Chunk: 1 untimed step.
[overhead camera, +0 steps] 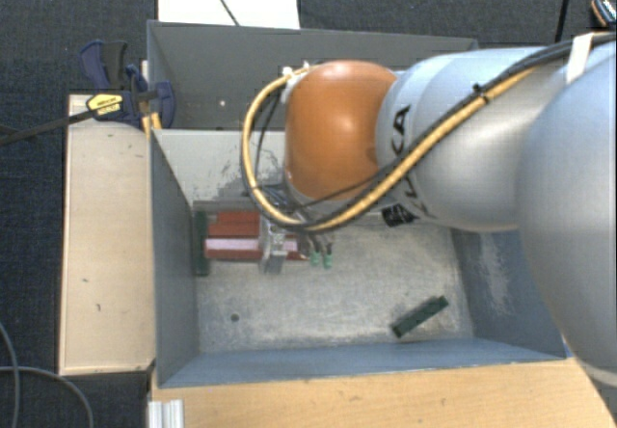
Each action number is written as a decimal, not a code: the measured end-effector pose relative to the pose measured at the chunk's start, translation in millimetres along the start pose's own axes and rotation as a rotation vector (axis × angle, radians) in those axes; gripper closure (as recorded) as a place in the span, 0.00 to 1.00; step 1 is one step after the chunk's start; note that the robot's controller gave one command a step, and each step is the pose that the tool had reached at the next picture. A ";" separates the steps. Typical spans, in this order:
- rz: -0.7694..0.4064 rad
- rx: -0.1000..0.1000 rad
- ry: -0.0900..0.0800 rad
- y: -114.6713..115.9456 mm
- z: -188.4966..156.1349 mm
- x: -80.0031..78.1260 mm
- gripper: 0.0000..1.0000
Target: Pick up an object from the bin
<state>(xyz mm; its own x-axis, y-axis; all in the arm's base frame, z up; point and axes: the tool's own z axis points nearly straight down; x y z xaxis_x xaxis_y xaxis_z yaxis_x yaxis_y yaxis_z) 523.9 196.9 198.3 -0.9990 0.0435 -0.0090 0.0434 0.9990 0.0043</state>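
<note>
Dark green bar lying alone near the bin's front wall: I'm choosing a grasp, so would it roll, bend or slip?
The dark green bar looks flat-sided and straight, so it would probably slide rather than roll and stay stiff. Lying flat on the bin floor, it may be hard to pinch.

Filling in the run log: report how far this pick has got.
Done: the gripper is down in the grey metal bin, at the right end of the red-brown rectangular block near the left wall. In hand: no grip on anything can be made out. Left: the grasp and lift, since the block lies on the bin floor. The dark green flat bar lies apart, front right.
</note>
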 end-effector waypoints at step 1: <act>-0.071 0.000 -0.003 8.4 -135.6 -4.1 1.00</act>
